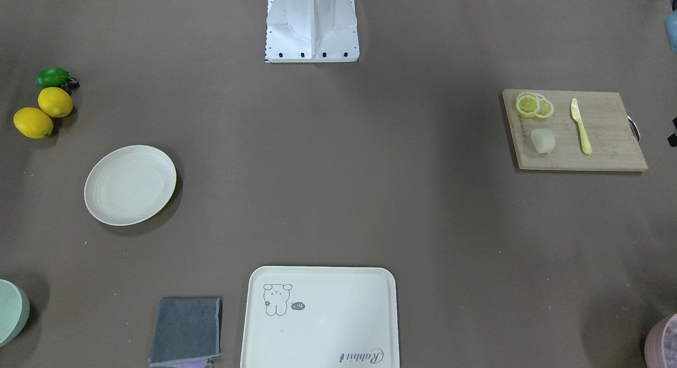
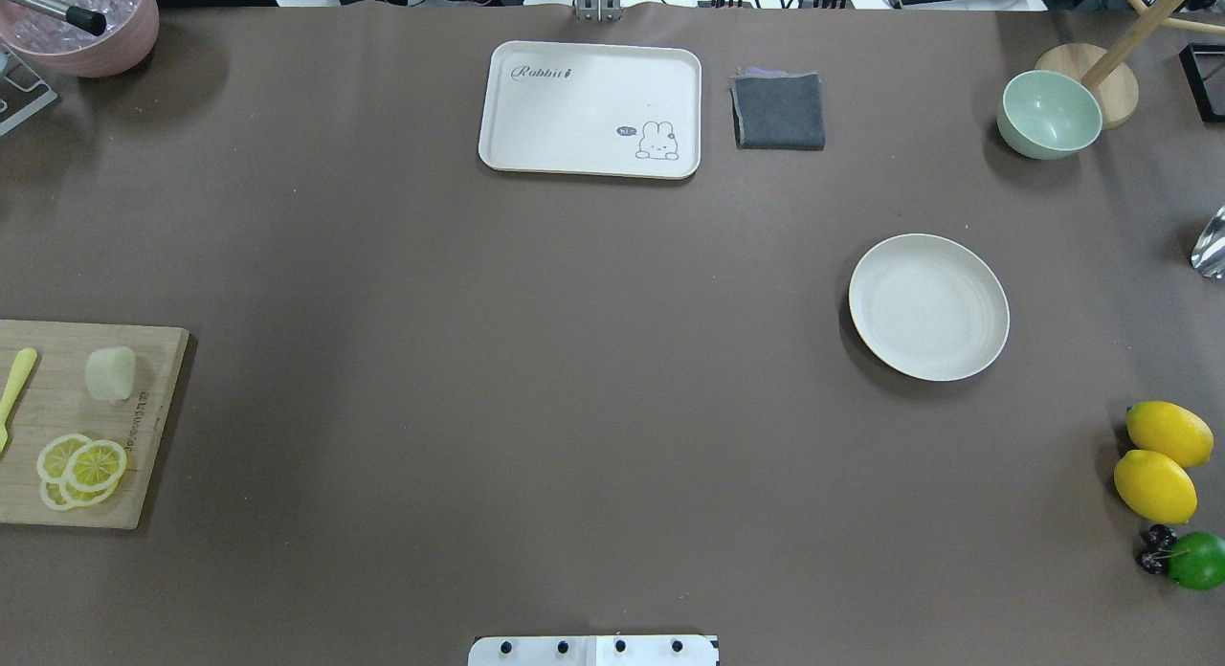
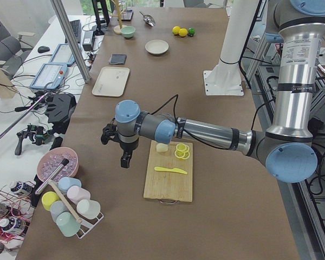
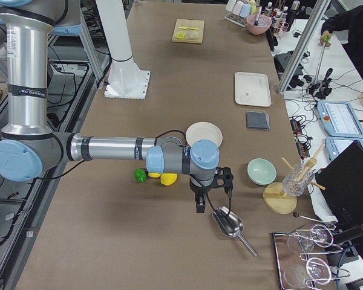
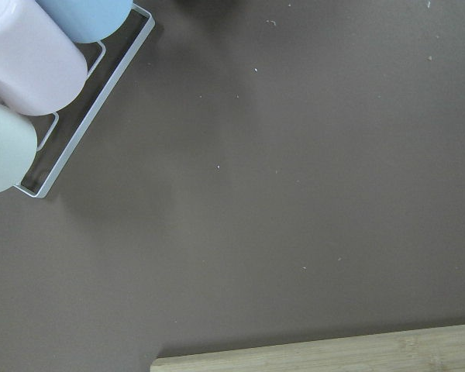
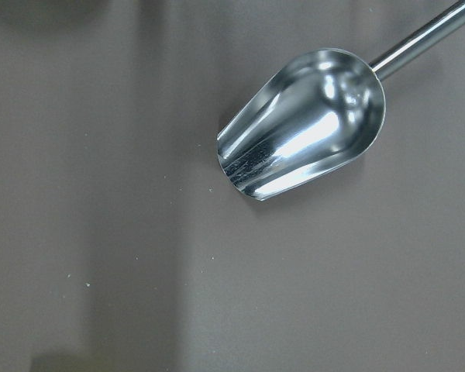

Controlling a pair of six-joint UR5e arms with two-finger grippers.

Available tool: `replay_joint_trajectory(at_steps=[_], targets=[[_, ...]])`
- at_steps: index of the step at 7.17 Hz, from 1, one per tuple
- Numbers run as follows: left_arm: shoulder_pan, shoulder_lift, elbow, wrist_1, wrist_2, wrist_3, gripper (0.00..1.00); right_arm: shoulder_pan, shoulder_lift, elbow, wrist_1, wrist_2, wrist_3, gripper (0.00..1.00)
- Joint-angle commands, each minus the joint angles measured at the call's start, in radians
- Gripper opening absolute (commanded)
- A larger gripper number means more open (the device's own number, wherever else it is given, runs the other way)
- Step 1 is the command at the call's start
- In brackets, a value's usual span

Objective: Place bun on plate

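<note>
The bun (image 1: 542,140) (image 2: 110,372) is a pale cream lump lying on a wooden cutting board (image 1: 608,146) (image 2: 57,494), next to lemon slices (image 2: 81,467) and a yellow knife (image 1: 581,126). The plate (image 1: 130,184) (image 2: 928,306) is round, off-white and bare, far across the table from the board. My left gripper (image 3: 125,157) hangs beside the board's outer edge, a short way from the bun (image 3: 162,147); I cannot tell if it is open or shut. My right gripper (image 4: 201,204) hovers past the plate (image 4: 204,134), over a metal scoop (image 4: 228,222); its state is also unclear.
A cream tray (image 2: 590,109) and a grey cloth (image 2: 779,110) lie at the far side. A green bowl (image 2: 1048,114), two lemons (image 2: 1158,460) and a lime (image 2: 1196,560) sit on the right. A cup rack (image 5: 70,116) and a pink bowl (image 2: 91,20) stand near the board.
</note>
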State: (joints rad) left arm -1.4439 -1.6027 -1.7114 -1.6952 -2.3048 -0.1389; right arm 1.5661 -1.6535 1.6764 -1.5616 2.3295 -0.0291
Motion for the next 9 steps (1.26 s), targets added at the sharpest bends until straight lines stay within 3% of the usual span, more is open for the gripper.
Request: replay_joint_trajectory(at_steps=[1, 4, 9], targets=[[-0.003, 0.003, -0.002, -0.001, 0.004, -0.001, 0.98, 0.0, -0.012, 0.021, 0.0, 0.005, 0.0, 1.0], [-0.001, 0.021, -0.031, -0.006, 0.054, 0.001, 0.98, -0.001, -0.017, 0.032, 0.0, 0.011, 0.0, 1.0], [0.005, 0.053, -0.066, -0.029, 0.034, -0.01, 0.98, -0.001, -0.019, 0.029, 0.0, 0.027, 0.008, 1.0]])
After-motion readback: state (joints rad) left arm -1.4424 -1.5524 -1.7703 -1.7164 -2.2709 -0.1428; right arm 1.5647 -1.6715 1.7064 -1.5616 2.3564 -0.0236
